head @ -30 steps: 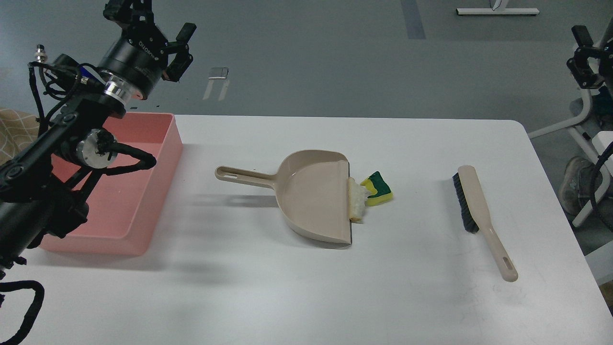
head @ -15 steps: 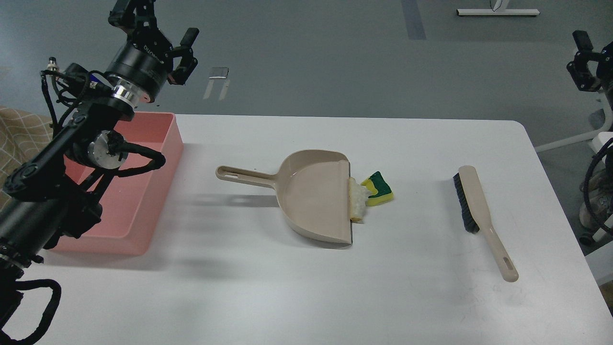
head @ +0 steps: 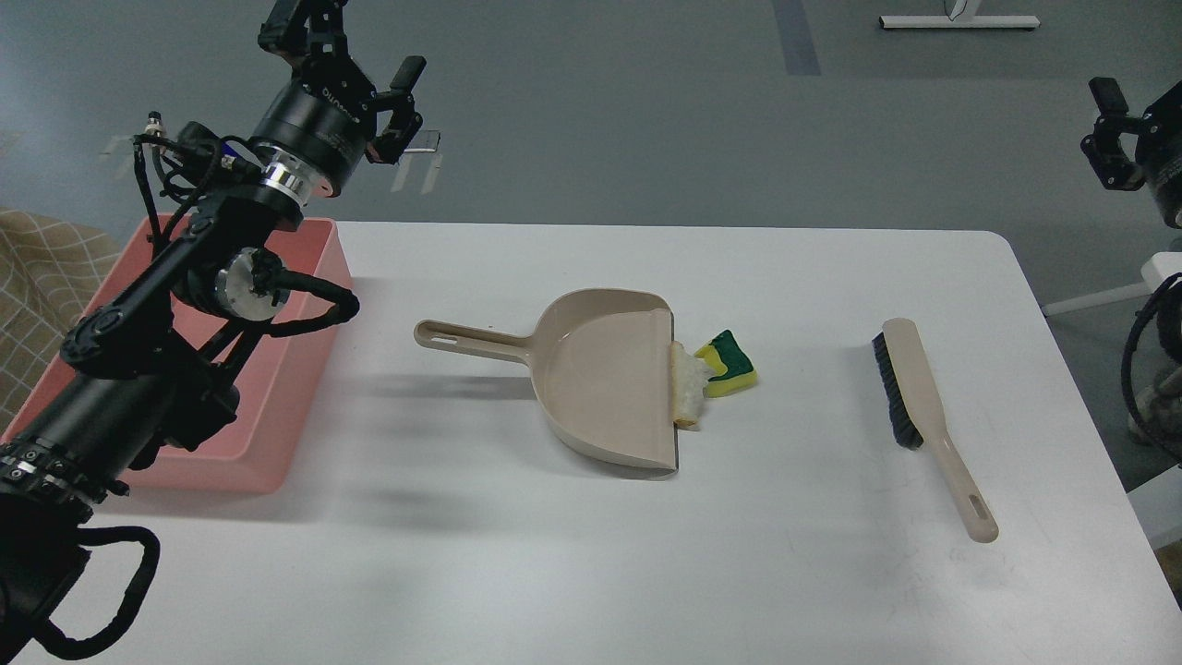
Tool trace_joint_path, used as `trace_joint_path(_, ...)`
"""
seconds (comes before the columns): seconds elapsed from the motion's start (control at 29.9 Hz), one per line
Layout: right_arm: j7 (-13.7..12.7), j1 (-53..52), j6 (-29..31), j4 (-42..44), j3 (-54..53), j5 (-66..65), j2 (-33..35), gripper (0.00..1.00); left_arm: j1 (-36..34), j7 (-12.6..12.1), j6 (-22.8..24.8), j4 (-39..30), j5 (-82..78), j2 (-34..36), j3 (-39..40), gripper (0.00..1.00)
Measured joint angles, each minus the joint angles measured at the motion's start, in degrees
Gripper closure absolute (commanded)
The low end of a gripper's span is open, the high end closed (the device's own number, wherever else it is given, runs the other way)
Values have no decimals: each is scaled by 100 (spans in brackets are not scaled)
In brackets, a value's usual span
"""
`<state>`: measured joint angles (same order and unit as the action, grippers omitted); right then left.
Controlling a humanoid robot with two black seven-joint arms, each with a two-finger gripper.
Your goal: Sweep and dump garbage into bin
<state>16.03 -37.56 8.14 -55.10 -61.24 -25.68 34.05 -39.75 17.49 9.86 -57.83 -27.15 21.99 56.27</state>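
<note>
While the left gripper hangs in the air with its fingers spread, holding nothing, the pink bin sits under that arm. Right of it lies the dustpan — bread-like slice and sponge piece at its lip. Further right — brush, then the right gripper, can't tell its state.

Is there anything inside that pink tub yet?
The visible floor of the pink tub looks bare, but the left arm covers much of it. Both scraps lie by the dustpan.
</note>
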Motion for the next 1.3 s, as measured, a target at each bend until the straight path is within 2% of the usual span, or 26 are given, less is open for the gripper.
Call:
trace_joint_path(0.37,4,-17,1,-15,7,-1,-145,0,56,66,-36,-230,-347,51,-68,2)
trace_joint_path(0.53,-3,-5,-13,-15,7,-6,-133,0,198,23,-201,-662,-504,141,-254,2)
trace_joint_path(0.74,-4,-13,-14,-37,7,1,-111,0,493,-26,-484,-1663,-1277,735,-889,2)
trace_joint_path(0.9,-4,-15,-16,-37,7,-1,-117,0,964,-272,-664,-2551,-2054,1195,-1101,2)
trace_joint_path(1.04,-4,-6,-27,-36,7,-19,-137,0,1473,-328,-698,-2983,-2933,1336,-1116,2)
trace_joint_path(1.17,-4,30,-53,-30,7,-33,-150,0,1917,-343,-740,-3123,-3819,1289,-1114,2)
trace_joint_path(1.3,-4,52,-70,-29,11,-42,-174,0,2424,-353,-1089,-3136,-4567,1206,-1113,2)
